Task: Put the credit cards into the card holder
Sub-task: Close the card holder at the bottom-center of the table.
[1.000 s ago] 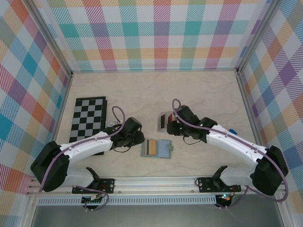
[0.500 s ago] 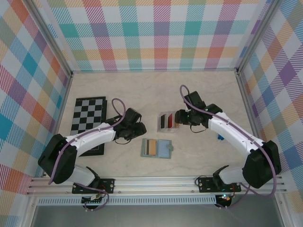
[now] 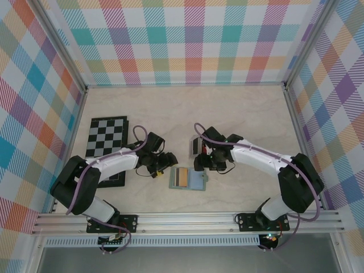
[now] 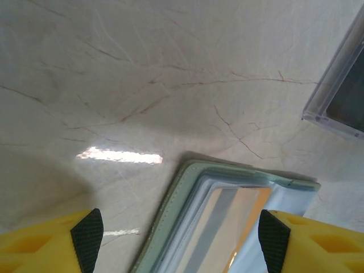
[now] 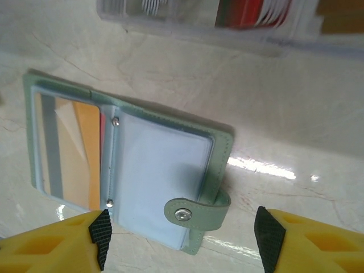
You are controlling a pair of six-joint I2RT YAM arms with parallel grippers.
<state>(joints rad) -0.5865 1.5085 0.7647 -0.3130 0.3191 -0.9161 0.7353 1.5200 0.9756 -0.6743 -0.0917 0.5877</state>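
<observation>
The left gripper [image 3: 165,166], wide and empty, sits just left of the open card holder [image 3: 196,181], which lies mid-tabletop toward the near edge with an orange card [image 5: 85,153] in its left pocket. The right gripper [image 3: 203,165], wide and empty, hangs over its far edge, beside the tray [image 5: 187,31] of cards [image 5: 250,12].

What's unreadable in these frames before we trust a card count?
- Right wrist: the clear tray is cut by the top edge and blurred, so its cards cannot be counted.
- Top external: the right arm covers much of that tray.
- Left wrist: the card holder is cut by the bottom edge.
- Right wrist: what lies behind the orange card in the holder, hidden by it.
</observation>
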